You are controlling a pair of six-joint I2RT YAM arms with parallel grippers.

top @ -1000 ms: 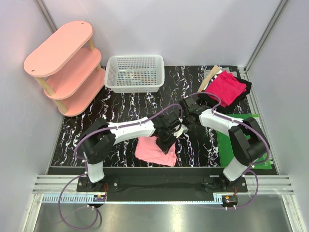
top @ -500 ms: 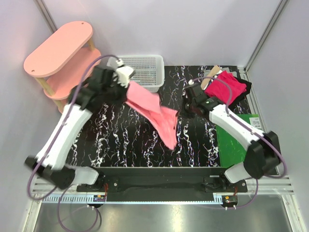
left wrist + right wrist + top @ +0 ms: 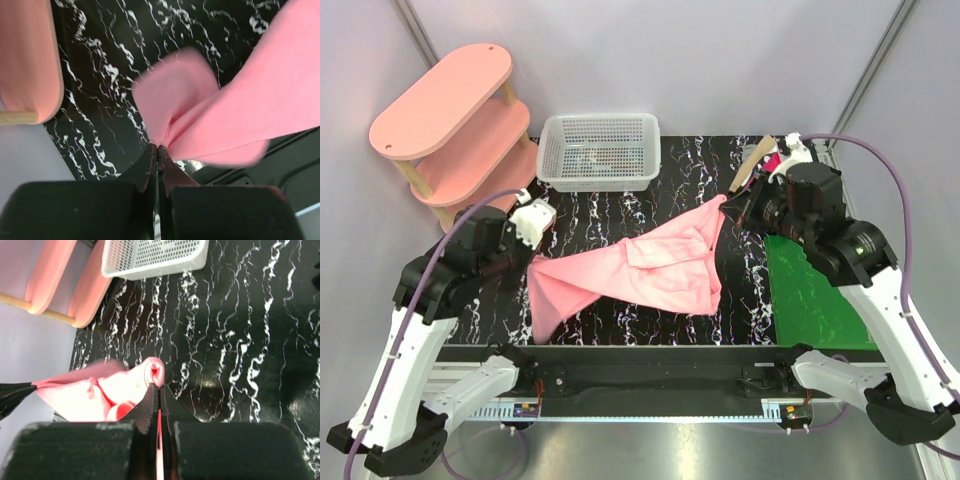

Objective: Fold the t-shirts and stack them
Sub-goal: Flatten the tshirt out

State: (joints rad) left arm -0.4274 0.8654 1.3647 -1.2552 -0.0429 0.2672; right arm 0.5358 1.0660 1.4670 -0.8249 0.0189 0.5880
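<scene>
Hanging in soft creases, a pink shirt (image 3: 655, 270) over the marbled table (image 3: 590, 220).
Rumpled ends pinched tight in left gripper (image 3: 532, 260) and right gripper (image 3: 728, 206).

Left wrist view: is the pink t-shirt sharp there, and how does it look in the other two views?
Left wrist: the pink t-shirt has smeared, blurred edges, while the table is sharper. Right wrist: it looks soft too. Top external: it is fairly sharp.

Black table (image 3: 590, 215) with white streaks
A white basket (image 3: 600, 150) is set at the far side, a green mat (image 3: 815, 300) is laid flat at the right, and a pink shelf (image 3: 455, 135) is stood at the far left corner.
</scene>
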